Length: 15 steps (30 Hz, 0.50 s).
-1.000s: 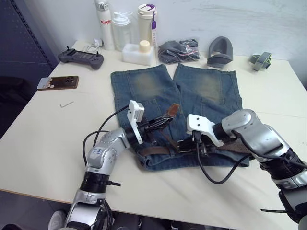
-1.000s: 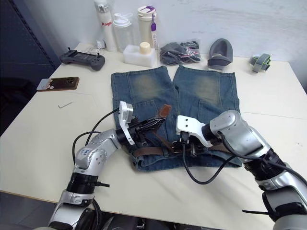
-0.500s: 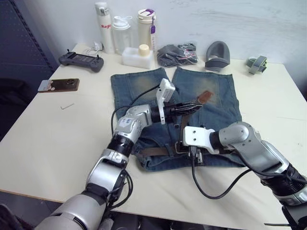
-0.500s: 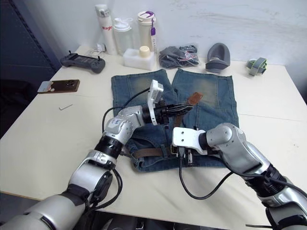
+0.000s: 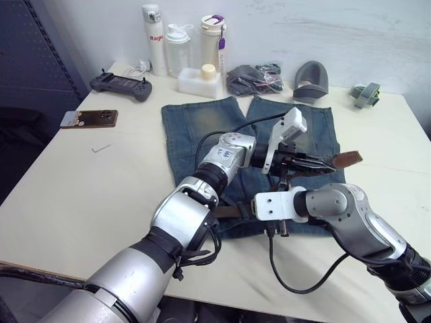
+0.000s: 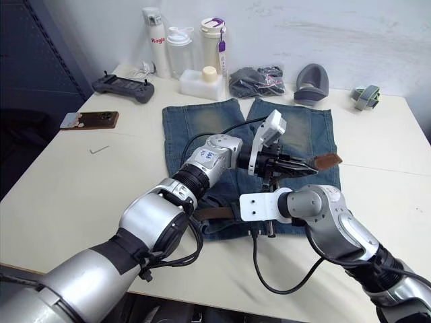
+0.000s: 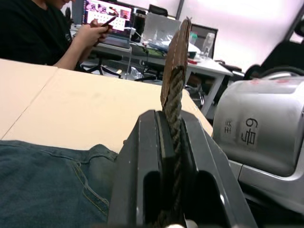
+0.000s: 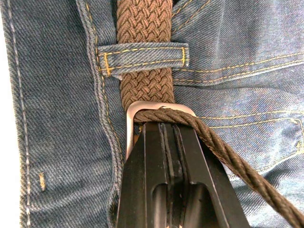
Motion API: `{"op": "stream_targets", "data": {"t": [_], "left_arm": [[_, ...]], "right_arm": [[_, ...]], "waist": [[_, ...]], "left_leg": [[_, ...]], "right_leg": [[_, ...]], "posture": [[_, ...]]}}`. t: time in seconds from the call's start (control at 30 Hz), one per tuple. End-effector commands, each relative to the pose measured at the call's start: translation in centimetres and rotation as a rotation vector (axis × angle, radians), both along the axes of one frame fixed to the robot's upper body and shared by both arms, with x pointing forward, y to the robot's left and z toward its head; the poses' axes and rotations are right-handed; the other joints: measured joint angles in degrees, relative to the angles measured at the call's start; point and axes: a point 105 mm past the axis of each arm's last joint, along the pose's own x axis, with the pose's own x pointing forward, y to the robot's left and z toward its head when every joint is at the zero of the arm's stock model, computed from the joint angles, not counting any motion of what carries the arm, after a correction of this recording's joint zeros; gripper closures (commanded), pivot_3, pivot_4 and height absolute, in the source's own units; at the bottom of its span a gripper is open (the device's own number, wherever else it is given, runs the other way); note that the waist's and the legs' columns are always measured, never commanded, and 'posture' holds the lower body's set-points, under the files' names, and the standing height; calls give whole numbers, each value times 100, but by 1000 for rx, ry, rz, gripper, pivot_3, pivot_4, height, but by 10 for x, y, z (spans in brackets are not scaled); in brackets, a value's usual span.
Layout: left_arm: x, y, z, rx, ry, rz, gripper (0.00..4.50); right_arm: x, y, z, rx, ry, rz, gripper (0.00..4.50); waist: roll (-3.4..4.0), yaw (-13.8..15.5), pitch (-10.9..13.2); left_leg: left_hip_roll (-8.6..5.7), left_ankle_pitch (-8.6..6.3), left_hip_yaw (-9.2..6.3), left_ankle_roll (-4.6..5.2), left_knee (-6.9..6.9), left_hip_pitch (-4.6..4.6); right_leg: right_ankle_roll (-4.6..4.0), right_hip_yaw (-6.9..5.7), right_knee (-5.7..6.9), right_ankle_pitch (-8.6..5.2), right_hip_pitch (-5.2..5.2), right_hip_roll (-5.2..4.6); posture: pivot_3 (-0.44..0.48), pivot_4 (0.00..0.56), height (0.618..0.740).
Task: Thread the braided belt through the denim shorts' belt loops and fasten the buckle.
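Denim first: the denim shorts (image 5: 202, 128) lie flat mid-table, legs pointing to 12 o'clock, waistband at 6, and the braided belt (image 8: 145, 28) already sits along that waistband, running under at least one of the belt loops (image 8: 145, 56) in the right wrist view. So the threading looks largely done, though I can't count every loop. The right gripper (image 8: 166, 142) is pressed down at the buckle (image 8: 159, 110), its fingers together right against the metal frame, apparently pinning it; whether they truly grip it is hard to say. The left gripper (image 5: 316, 165) is clamped on the belt's free end, holding the tan leather tip (image 5: 348, 159) lifted out toward 3 o'clock over the shorts' edge. The free end runs out of the frame, so it appears fed through. What remains, by my reading: draw it snug and seat the prong.
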Motion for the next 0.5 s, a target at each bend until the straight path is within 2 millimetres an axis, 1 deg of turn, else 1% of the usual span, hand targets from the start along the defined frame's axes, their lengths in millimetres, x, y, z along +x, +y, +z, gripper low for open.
{"op": "stream_targets", "data": {"t": [0.03, 0.07, 0.13, 0.2, 0.27, 0.33, 0.4, 0.5], "left_arm": [[5, -2, 26, -97, -140, 55, 4500], [12, 4, 20, -82, -150, 101, 4500], [23, 16, 8, -51, -189, 170, 4500], [26, 22, 0, -33, -226, 187, 4500], [29, 27, -3, -44, -243, 220, 4500], [34, 32, -7, -51, -260, 263, 4500], [37, 35, -9, -53, -272, 297, 4500], [37, 37, -15, -28, -311, 306, 4500]], "right_arm": [[-27, -6, -41, 84, 322, -114, 4450], [-22, -8, -30, 137, 312, -158, 4450], [-16, -16, -7, 236, 299, -242, 4450], [-16, -21, 4, 283, 301, -286, 4450], [-8, -27, 31, 425, 278, -374, 4450], [-7, -37, 53, 520, 259, -438, 4450], [-10, -45, 67, 544, 246, -466, 4450], [-12, -54, 75, 543, 217, -499, 4450]], "waist": [[1, 11, 2], [4, 9, 6], [34, 20, 35], [64, 57, 66], [69, 127, 75], [83, 162, 91], [92, 155, 100], [94, 151, 102]], "left_leg": [[-2, 1, 0, 2, -3, -9], [-4, 3, 0, 5, -11, -12], [-10, 17, 1, 24, -31, -17], [-14, 38, 0, 45, -49, -24], [-18, 56, 0, 49, -69, -34], [-18, 58, -7, 51, -75, -40], [-27, 59, -6, 54, -80, -54], [-32, 64, -8, 63, -81, -82]], "right_leg": [[0, 0, -4, 0, -8, 0], [0, 0, -9, 0, -12, 0], [1, 0, -20, 1, -20, -1], [1, -1, -31, 1, -30, -2], [0, -8, -41, 0, -44, -2], [-1, -20, -45, 0, -47, -3], [-1, -21, -49, 0, -60, -11], [-1, -28, -48, 0, -84, -12]], "posture": [[0, 150, 656], [0, 150, 656], [0, 150, 656], [0, 150, 656], [0, 150, 656], [0, 150, 656], [0, 150, 656], [0, 150, 656]]}}
